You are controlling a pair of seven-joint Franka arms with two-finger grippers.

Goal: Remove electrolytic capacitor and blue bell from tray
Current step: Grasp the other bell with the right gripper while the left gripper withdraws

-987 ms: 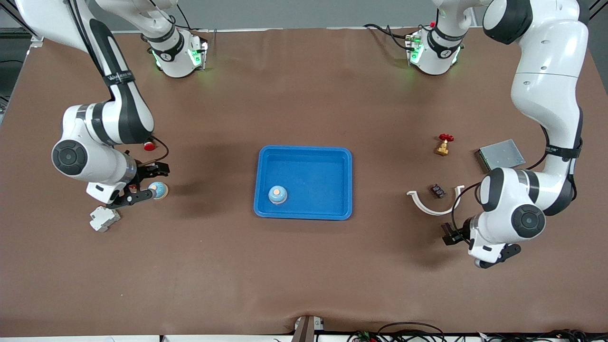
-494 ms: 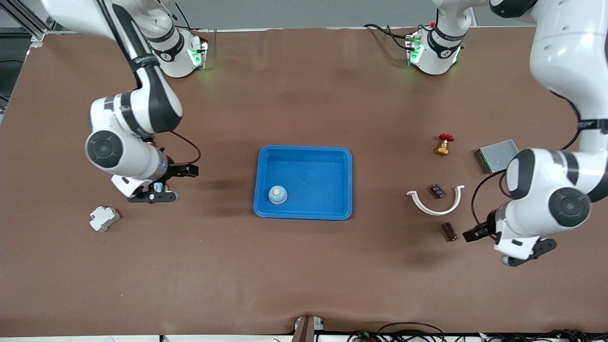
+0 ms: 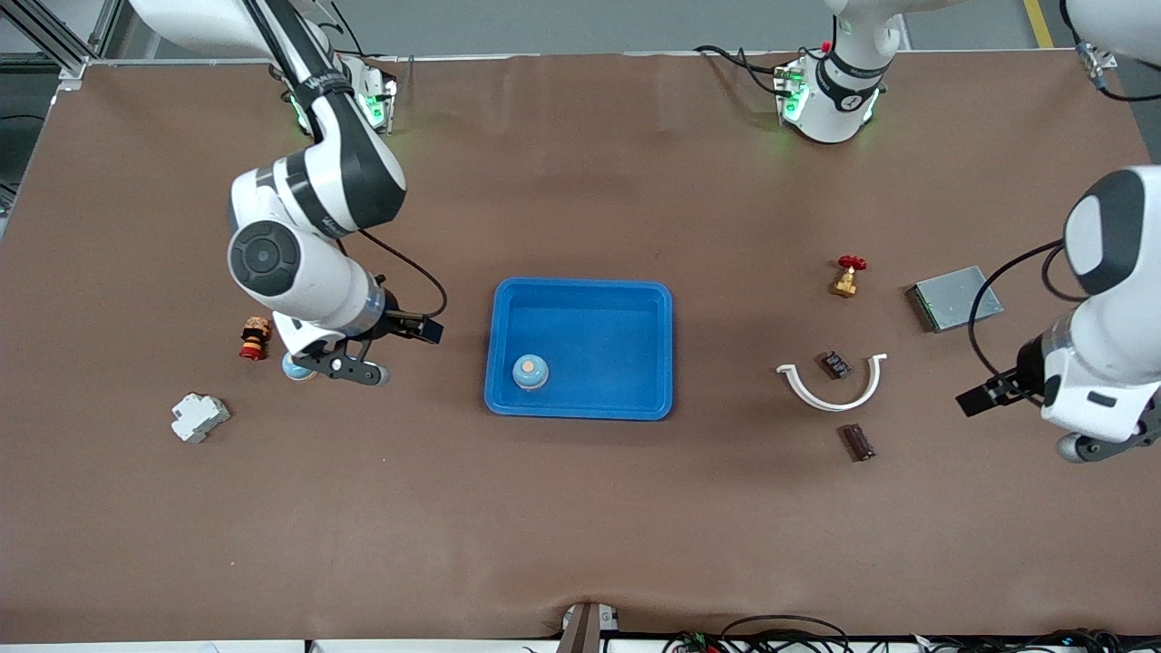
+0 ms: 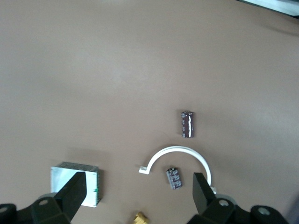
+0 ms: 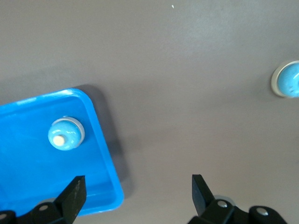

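A blue bell (image 3: 531, 371) with an orange button sits in the blue tray (image 3: 580, 290), at the corner nearest the front camera on the right arm's side; the right wrist view shows this bell (image 5: 66, 133) and the tray (image 5: 100, 140) too. A second blue bell (image 3: 292, 367) stands on the table, half hidden by my right gripper (image 3: 385, 351), and also shows in the right wrist view (image 5: 287, 79). My right gripper (image 5: 135, 191) is open and empty between that bell and the tray. A dark brown capacitor (image 3: 857, 442) lies on the table (image 4: 188, 124). My left gripper (image 3: 1034, 422) is open and empty (image 4: 138, 191), toward the left arm's end.
A white curved clip (image 3: 830, 390) lies beside the capacitor with a small dark part (image 3: 835, 365) inside its arc. A brass valve with a red handle (image 3: 847, 277) and a grey box (image 3: 957, 297) lie farther back. A white breaker (image 3: 200, 417) and a red-topped knob (image 3: 255, 337) lie near the loose bell.
My right gripper moved off the loose bell toward the tray, uncovering the red-topped knob. My left gripper moved off the capacitor toward the left arm's end; the capacitor stays on the table.
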